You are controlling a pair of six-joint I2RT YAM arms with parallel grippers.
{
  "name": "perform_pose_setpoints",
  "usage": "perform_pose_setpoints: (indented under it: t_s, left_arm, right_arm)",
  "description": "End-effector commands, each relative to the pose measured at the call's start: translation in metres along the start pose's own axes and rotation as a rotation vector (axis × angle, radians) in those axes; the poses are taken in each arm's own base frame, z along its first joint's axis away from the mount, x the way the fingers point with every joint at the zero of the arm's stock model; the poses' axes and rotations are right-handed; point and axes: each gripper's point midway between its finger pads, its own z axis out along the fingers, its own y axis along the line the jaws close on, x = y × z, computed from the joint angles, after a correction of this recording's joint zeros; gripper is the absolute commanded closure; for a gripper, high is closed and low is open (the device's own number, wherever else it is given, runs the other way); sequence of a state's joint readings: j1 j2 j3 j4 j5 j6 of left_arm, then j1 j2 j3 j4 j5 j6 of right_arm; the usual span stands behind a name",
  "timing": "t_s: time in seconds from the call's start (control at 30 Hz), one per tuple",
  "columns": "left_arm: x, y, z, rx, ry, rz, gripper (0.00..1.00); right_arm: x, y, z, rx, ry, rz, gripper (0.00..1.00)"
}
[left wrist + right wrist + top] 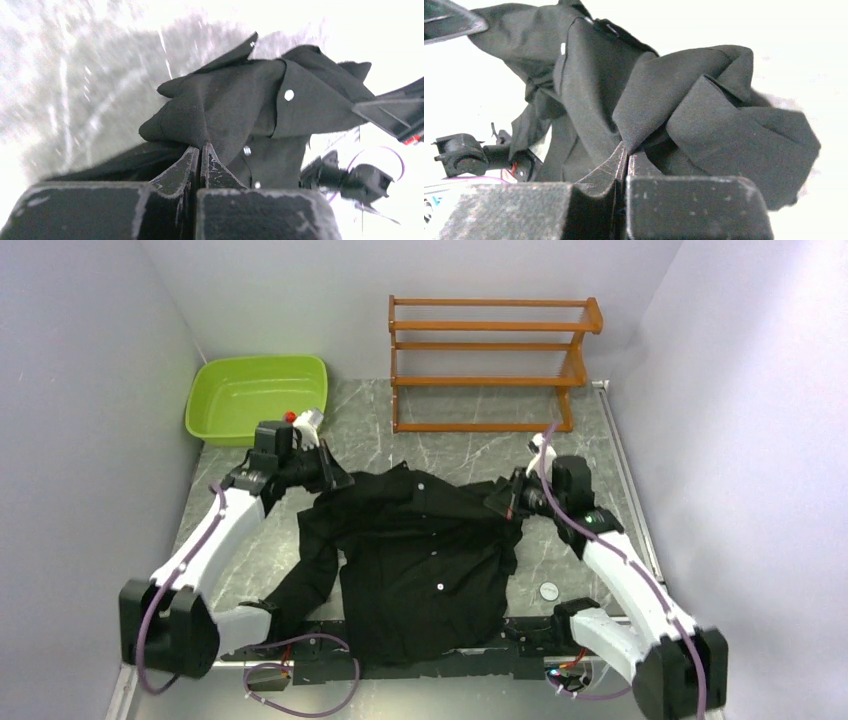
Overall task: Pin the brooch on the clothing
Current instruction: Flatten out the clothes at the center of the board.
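Observation:
The clothing (420, 560), a black button-up shirt with white buttons, lies spread front-up on the marble table. My left gripper (335, 480) is shut on a fold of its upper left shoulder; in the left wrist view the fingertips (200, 146) pinch the black cloth (225, 100). My right gripper (500, 502) is shut on the opposite shoulder, and the right wrist view has its jaws (626, 150) closed on a bunched fold (704, 115). The brooch (549, 590), a tiny round shiny disc, lies on the table to the right of the shirt's hem, apart from both grippers.
A green plastic basin (256, 397) stands at the back left. A wooden two-tier rack (487, 362) stands at the back centre against the wall. Grey walls close in both sides. Cables run along the near edge (300, 665).

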State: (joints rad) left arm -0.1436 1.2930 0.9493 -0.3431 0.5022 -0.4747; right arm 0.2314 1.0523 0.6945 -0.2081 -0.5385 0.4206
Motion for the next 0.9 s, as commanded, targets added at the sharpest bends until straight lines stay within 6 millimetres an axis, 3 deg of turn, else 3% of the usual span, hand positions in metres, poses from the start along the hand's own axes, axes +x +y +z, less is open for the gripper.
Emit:
perform_pose_setpoints:
  t_s: [0.0, 0.03, 0.07, 0.13, 0.17, 0.2, 0.23, 0.3, 0.57, 0.73, 0.87]
  left_arm:
    - [0.087, 0.016, -0.031, -0.175, 0.195, -0.108, 0.97]
    - [0.097, 0.020, -0.039, -0.209, 0.207, -0.131, 0.94]
    - [0.102, 0.024, -0.048, -0.249, 0.205, -0.149, 0.83]
    - [0.099, 0.025, -0.062, -0.288, 0.162, -0.154, 0.34]
    - [0.092, 0.025, -0.067, -0.306, 0.124, -0.148, 0.20]
    - [0.085, 0.024, -0.070, -0.312, 0.081, -0.141, 0.08]
    - [0.077, 0.023, -0.071, -0.307, 0.045, -0.122, 0.06]
    - [0.066, 0.025, -0.070, -0.327, 0.016, -0.100, 0.06]
    - [0.048, 0.044, -0.019, -0.338, 0.212, -0.016, 0.06]
    - [0.052, 0.023, 0.010, -0.141, 0.312, 0.021, 0.09]
    - [0.074, 0.014, 0.029, -0.053, 0.406, -0.002, 0.12]
  right_arm:
    - [0.060, -0.027, -0.033, 0.168, 0.062, 0.124, 0.95]
    - [0.065, -0.027, -0.040, 0.190, 0.053, 0.137, 0.79]
    - [0.063, -0.022, -0.045, 0.173, 0.031, 0.145, 0.61]
    - [0.045, -0.015, -0.053, 0.178, -0.053, 0.143, 0.33]
    - [0.034, -0.014, -0.056, 0.188, -0.103, 0.135, 0.20]
    - [0.024, -0.015, -0.058, 0.204, -0.138, 0.123, 0.10]
    - [0.015, -0.018, -0.058, 0.227, -0.164, 0.110, 0.02]
    - [0.001, -0.022, -0.054, 0.258, -0.172, 0.074, 0.00]
    - [-0.026, -0.045, -0.013, 0.319, -0.016, -0.012, 0.04]
    - [-0.005, -0.046, 0.011, 0.244, 0.134, 0.016, 0.10]
    - [0.025, -0.052, 0.026, 0.211, 0.242, 0.055, 0.17]
